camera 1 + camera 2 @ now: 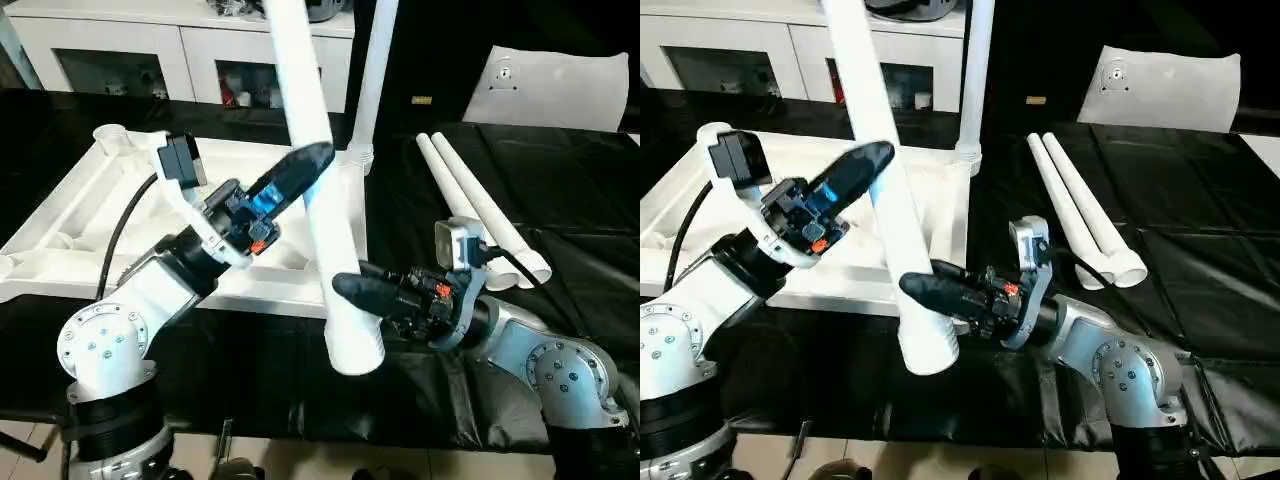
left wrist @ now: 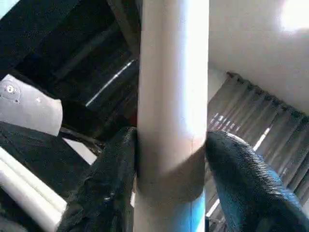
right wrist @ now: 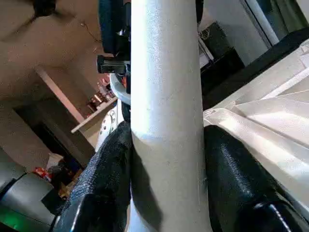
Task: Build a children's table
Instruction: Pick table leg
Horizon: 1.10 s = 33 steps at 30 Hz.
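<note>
Head view, step: leg fitting is under way. One long round tapered white plastic leg (image 1: pixel 318 190) is carried in the air by both arms above the near right part of the upturned white ribbed plastic table top (image 1: pixel 90 195).
Head view, left end effector (image 1: pixel 300 172): clamped around the held leg's middle.
Head view, right end effector (image 1: pixel 352 288): closed on the same leg near its lower, near end.
Head view, axis: the held leg runs steeply, top end far and slightly left, open wide end near and low.
Head view, others: one leg (image 1: pixel 370 80) stands upright in the far right corner socket; two spare legs (image 1: pixel 480 210) lie side by side on the black-covered table (image 1: pixel 560 190), right.
Left wrist view: both fingers (image 2: pixel 108 193) press the leg's sides.
Right wrist view: fingers (image 3: pixel 231 183) hug the leg; ribbed top beyond.
Next, my call: swing the end over a free socket, stand it up, then push down.
</note>
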### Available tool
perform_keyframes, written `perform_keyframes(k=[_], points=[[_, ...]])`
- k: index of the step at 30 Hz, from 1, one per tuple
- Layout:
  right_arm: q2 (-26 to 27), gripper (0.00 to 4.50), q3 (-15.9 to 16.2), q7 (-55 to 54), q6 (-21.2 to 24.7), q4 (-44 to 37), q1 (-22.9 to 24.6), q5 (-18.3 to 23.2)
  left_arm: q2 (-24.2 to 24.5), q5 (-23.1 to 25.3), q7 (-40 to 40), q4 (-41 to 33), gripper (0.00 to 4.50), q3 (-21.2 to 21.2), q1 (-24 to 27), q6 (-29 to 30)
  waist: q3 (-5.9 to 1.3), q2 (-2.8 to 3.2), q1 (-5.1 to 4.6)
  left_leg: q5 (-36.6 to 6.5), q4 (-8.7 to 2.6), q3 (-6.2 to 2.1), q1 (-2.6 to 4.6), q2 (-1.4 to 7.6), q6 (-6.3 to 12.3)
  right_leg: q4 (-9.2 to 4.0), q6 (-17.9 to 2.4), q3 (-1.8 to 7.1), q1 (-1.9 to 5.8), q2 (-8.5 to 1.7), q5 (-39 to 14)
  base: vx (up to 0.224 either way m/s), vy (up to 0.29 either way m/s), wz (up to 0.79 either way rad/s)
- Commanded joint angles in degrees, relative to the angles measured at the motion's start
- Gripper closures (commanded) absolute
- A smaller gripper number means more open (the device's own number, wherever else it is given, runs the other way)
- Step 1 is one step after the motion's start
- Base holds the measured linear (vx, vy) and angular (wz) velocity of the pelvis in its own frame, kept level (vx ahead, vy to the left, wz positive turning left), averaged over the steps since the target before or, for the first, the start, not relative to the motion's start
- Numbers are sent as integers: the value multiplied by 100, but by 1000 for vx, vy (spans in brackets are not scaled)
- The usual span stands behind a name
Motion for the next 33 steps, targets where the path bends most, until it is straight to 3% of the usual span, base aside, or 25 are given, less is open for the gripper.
perform_keyframes(k=[1, 2, 6, 10, 11, 12, 13, 14, 15, 17, 19, 21, 24, 27, 28, 29, 30, 31, 33], points=[[-76, 264, -10, -85, -36, 137, 22, -165, 30, -191, -243, -95, 235, -207, -12, 60, -367, 65, 21, -963, -435, -10, 16, 186, -16, -480, -829, 216, 305, -371, -1746, 0, 0, 0], [-79, 264, -9, -81, -39, 140, 19, -171, 34, -191, -245, -91, 257, -210, -12, 56, -367, 66, 22, -959, -435, -9, 18, 186, -17, -482, -830, 217, 303, -370, -1756, 0, 0, 0], [-95, 264, 14, -79, -76, 163, 4, -220, 96, -209, -263, -49, 264, -237, 14, -18, -363, 71, 25, -965, -438, -8, 19, 189, -14, -480, -847, 218, 302, -370, -1741, 0, 0, 0], [-141, 264, 97, -160, -371, 199, -33, -545, 184, -98, -236, -31, 273, -247, 32, -93, -364, 55, 38, -990, -441, -5, 25, 190, -28, -484, -809, 220, 300, -375, -1837, 0, 0, 0], [-149, 229, 119, -177, -438, 216, -44, -624, 216, -46, -233, -35, 273, -258, 37, -110, -361, 63, 37, -996, -446, -7, 21, 191, -38, -484, -791, 221, 295, -372, -1846, 0, 0, 0], [-157, 229, 155, -262, -530, 270, -82, -772, 259, 54, -227, -39, 273, -273, 34, -159, -368, 32, 48, -975, -447, -11, 22, 197, -40, -473, -779, 218, 297, -379, -1839, 0, 0, 0], [-166, 208, 213, -495, -688, 402, -199, -1072, 352, 347, -155, -46, 273, -284, 2, -330, -360, 53, 42, -979, -454, -12, 20, 198, -47, -475, -776, 220, 294, -379, -1847, 0, 0, 0], [-192, 192, 242, -564, -831, 437, -252, -1245, 432, 553, -121, -56, 273, -312, -19, -446, -356, 11, 15, -991, -455, -9, 22, 195, -64, -492, -735, 217, 284, -368, -1913, 0, 0, 0], [-215, 189, 252, -576, -911, 445, -284, -1327, 510, 714, -106, -70, 274, -350, -31, -521, -355, 36, 27, -1008, -451, -6, 40, 194, -91, -492, -684, 228, 276, -378, -1991, 0, 0, 0], [-204, 175, 235, -709, -1115, 461, -344, -1510, 622, 900, -120, -97, 274, -414, -44, -597, -364, 30, 33, -941, -452, -4, 39, 198, -91, -480, -653, 234, 274, -378, -1940, 0, 0, 0], [-83, 161, 132, -965, -1644, 392, -558, -1822, 904, 1353, -84, -250, 275, -575, -106, -837, -376, 41, 29, -879, -449, -5, 32, 200, -97, -452, -690, 235, 273, -374, -1751, 0, 0, 0], [-81, 134, 171, -1213, -1603, 338, -629, -1971, 944, 1481, 18, -290, 275, -607, -142, -910, -380, 53, 28, -777, -442, 5, 44, 201, -107, -413, -822, 239, 270, -358, -1410, 0, 0, 0], [-186, 116, 625, -1430, -1383, 14, -832, -2352, 1085, 2188, 558, -504, 275, -905, -247, -1139, -393, 36, 29, -679, -433, 6, 32, 196, -98, -371, -873, 239, 312, -340, -1078, 0, 0, 0], [-54, 93, 986, -1802, -1419, -29, -944, -2813, 1141, 2852, 884, -659, 275, -1301, -278, -1300, -392, 23, 15, -669, -426, 14, 22, 193, -92, -375, -808, 249, 302, -358, -1186, 0, 0, 0], [-54, 85, 986, -1802, -1419, -29, -944, -2813, 1141, 2852, 884, -659, 276, -1301, -278, -1300, -387, 23, 11, -665, -431, 13, 18, 193, -108, -380, -798, 250, 302, -358, -1211, 0, 0, 0], [-27, 77, 1040, -1870, -1406, -31, -961, -2875, 1133, 2926, 954, -682, 276, -1345, -290, -1307, -385, -19, 3, -677, -427, 21, 14, 191, -127, -383, -791, 255, 303, -363, -1255, 0, 0, 0], [-18, 77, 1089, -1890, -1432, -36, -968, -2938, 1121, 2959, 988, -690, 276, -1364, -301, -1318, -384, -8, 8, -685, -429, 21, 13, 188, -135, -378, -792, 256, 304, -366, -1282, 0, 0, 0], [40, 65, 1326, -2082, -1497, -25, -1038, -3260, 1079, 3143, 1166, -731, 276, -1466, -377, -1359, -380, -35, -15, -748, -431, 22, 12, 190, -161, -390, -771, 253, 293, -350, -1332, 0, 0, 0], [131, 55, 1444, -2379, -1448, 37, -1121, -3484, 1063, 3252, 1303, -779, 276, -1544, -443, -1335, -378, 0, -24, -762, -432, 15, 20, 183, -220, -380, -751, 254, 281, -356, -1367, 0, 0, 0]])
